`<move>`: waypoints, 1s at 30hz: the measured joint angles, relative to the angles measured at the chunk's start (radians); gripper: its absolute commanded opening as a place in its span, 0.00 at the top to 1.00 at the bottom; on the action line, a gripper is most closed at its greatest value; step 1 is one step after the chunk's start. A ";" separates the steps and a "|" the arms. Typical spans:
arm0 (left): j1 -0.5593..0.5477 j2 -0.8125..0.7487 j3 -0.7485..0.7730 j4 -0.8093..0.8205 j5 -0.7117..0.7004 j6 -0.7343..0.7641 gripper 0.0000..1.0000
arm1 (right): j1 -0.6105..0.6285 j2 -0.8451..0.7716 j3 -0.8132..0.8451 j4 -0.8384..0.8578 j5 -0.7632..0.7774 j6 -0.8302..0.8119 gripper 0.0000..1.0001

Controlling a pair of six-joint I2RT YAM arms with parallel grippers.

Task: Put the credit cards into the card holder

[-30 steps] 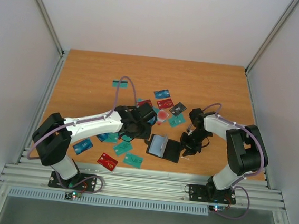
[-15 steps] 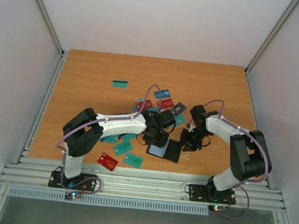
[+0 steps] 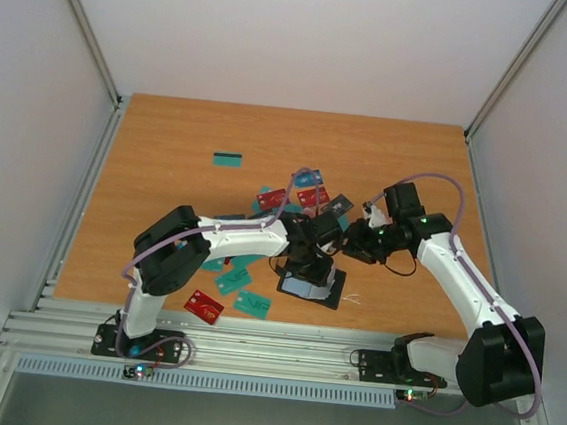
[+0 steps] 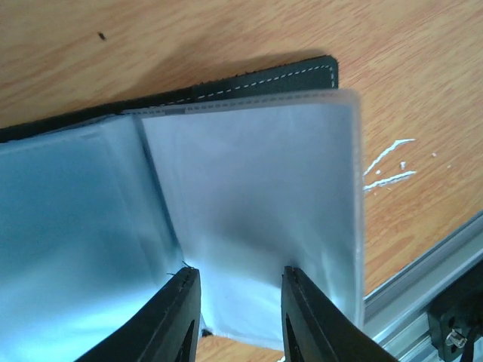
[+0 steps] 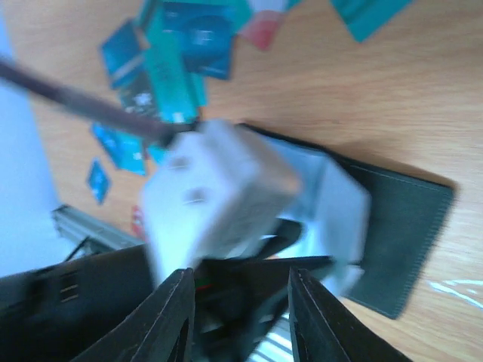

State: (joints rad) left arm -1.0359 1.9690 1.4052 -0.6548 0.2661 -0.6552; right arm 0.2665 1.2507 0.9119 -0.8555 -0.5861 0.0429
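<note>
The card holder (image 3: 330, 293) lies open, black cover down and clear sleeves up, near the front edge of the desk (image 3: 168, 161); bare wood is at its right. The left hand (image 4: 241, 286) stands over the sleeves, its fingers slightly apart and pinching nothing. The right hand (image 5: 240, 285), also open, hovers just behind. The credit cards (image 3: 229, 282) lie scattered at the left.

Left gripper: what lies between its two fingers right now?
A clear plastic sleeve of the black card holder shows between the fingers of the left gripper, in the left wrist view.
</note>
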 measured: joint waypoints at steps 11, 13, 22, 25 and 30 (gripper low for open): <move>0.000 -0.038 -0.098 0.020 0.001 -0.019 0.66 | 0.003 0.035 -0.154 0.293 -0.273 0.192 0.69; 0.000 -0.074 -0.133 0.009 -0.011 -0.026 0.66 | 0.005 0.060 -0.176 0.362 -0.325 0.223 0.70; -0.008 -0.284 -0.245 -0.135 -0.108 -0.099 0.43 | -0.002 0.214 -0.283 0.575 -0.414 0.272 0.72; -0.006 -0.446 -0.281 -0.195 -0.171 -0.162 0.28 | -0.003 0.253 -0.319 0.569 -0.400 0.272 0.71; -0.005 -0.657 -0.391 -0.322 -0.260 -0.298 0.12 | -0.003 0.281 -0.322 0.580 -0.399 0.271 0.72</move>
State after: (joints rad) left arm -1.0409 1.3125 1.0142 -0.9764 0.0063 -0.9535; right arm 0.2634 1.5314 0.5900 -0.2756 -0.9852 0.3141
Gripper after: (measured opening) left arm 0.816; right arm 0.284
